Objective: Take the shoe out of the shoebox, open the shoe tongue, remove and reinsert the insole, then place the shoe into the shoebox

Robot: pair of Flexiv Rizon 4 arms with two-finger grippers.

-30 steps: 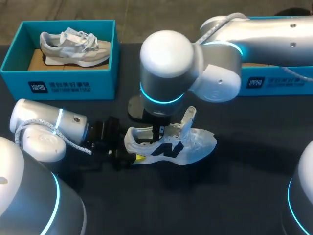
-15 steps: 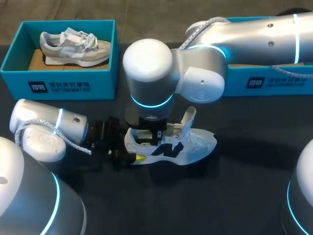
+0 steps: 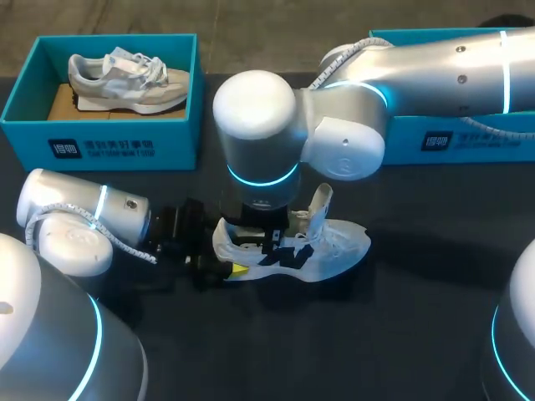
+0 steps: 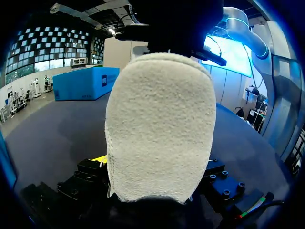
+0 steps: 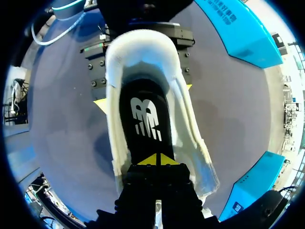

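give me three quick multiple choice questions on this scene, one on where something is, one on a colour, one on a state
1. Where is the white sneaker with dark markings?
A. on a chair
B. on the table
C. lifted in the air

2. What colour is its insole?
A. red
B. black
C. teal

3. How does its tongue stand?
A. raised up, open
B. laced down flat
C. torn off

Answers:
1. B, the head view shows its sole resting on the dark tabletop.
2. B, the right wrist view looks straight into the shoe onto a black insole.
3. A, in the head view it sticks up above the shoe's opening.
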